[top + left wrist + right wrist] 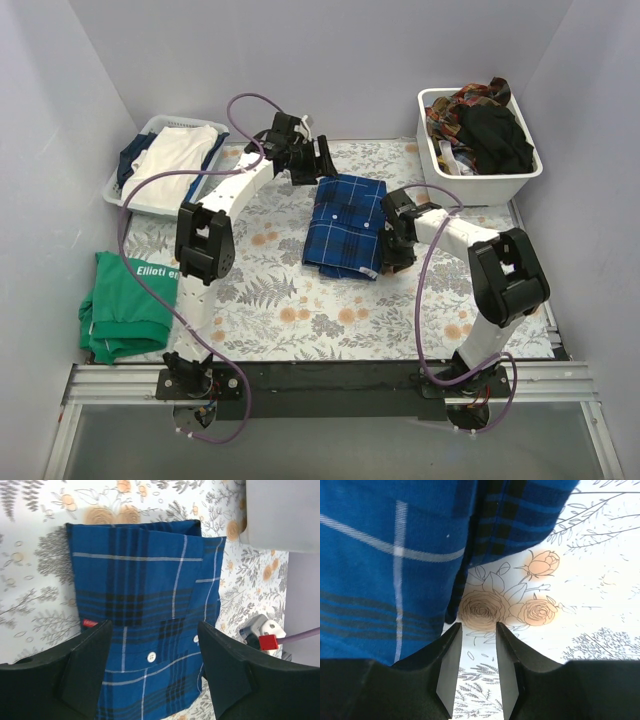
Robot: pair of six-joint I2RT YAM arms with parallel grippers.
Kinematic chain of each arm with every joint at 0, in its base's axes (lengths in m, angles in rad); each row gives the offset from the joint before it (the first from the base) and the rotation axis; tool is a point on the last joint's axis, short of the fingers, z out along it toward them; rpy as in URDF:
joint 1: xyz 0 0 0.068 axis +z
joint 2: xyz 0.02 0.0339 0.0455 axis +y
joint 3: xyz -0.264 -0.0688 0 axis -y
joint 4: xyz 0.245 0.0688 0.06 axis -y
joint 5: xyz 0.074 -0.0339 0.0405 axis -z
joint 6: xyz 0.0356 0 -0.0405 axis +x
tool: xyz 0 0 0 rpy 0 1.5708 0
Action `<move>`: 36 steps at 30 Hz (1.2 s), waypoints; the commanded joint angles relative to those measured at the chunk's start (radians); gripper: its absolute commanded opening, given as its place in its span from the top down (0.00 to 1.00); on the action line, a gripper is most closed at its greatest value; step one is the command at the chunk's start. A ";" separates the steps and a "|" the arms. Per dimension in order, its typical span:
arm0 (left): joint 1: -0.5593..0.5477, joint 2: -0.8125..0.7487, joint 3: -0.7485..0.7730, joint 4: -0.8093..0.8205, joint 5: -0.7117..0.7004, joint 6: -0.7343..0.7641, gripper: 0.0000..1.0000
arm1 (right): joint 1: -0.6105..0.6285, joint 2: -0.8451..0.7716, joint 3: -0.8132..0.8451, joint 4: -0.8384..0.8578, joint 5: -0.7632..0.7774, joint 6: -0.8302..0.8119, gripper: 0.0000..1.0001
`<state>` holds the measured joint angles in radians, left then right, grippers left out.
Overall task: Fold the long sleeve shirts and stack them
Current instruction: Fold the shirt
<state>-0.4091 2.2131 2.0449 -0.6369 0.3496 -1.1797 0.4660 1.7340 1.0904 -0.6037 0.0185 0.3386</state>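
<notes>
1. In the middle of the table, on the floral table cloth [300, 300], the blue plaid shirt [345, 225] lies flat, folded into a compact rectangle.
2. The left gripper [312, 168] hangs over the shirt's far end. Its jaws are spread wide with nothing between them. In the wrist view the chest pocket and a white button show below the gap.
3. The right gripper [477, 626] sits low, just beside the shirt's right edge. Its jaws stand a narrow gap apart and hold nothing; only the printed roses of the table cloth show between them. Whether a finger touches the folded edge I cannot tell.
4. A white basket [185, 122] at the far left holds light and dark clothes. A white bin [485, 188] at the far right holds dark and patterned ones.
5. A green garment [125, 300] with white lettering lies folded near the left edge, well apart from the plaid shirt.
</notes>
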 commanded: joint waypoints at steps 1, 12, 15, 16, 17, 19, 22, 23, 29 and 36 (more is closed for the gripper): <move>-0.031 0.020 0.035 0.072 0.003 0.040 0.31 | 0.003 -0.111 0.065 -0.008 0.052 -0.009 0.59; -0.031 0.192 0.191 0.129 -0.225 0.181 0.21 | 0.003 -0.245 0.085 0.002 -0.055 -0.042 0.49; -0.031 0.197 0.196 0.128 -0.273 0.190 0.20 | 0.011 -0.219 0.083 0.027 -0.109 -0.046 0.49; -0.031 0.185 0.190 0.126 -0.290 0.187 0.20 | 0.032 -0.211 0.100 0.045 -0.115 -0.053 0.49; -0.030 0.177 0.183 0.128 -0.297 0.189 0.19 | 0.045 -0.194 0.120 0.065 -0.106 -0.064 0.49; -0.023 0.159 0.159 0.126 -0.325 0.190 0.19 | 0.063 -0.122 0.220 0.065 -0.092 -0.082 0.49; -0.011 0.148 0.137 0.100 -0.372 0.181 0.19 | 0.069 -0.013 0.334 0.062 -0.101 -0.069 0.49; -0.008 0.142 0.133 0.086 -0.394 0.173 0.19 | 0.069 0.016 0.414 0.062 -0.095 -0.059 0.49; 0.070 0.085 0.068 -0.050 -0.468 0.025 0.19 | 0.069 0.277 0.692 0.055 -0.052 0.000 0.50; 0.102 -0.131 -0.123 -0.007 -0.471 0.029 0.19 | 0.069 0.615 1.034 -0.039 -0.106 0.011 0.50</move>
<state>-0.3054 2.2635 1.9533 -0.6472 -0.0849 -1.1355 0.5381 2.2200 2.0151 -0.5770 -0.0422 0.3332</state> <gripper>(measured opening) 0.808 0.504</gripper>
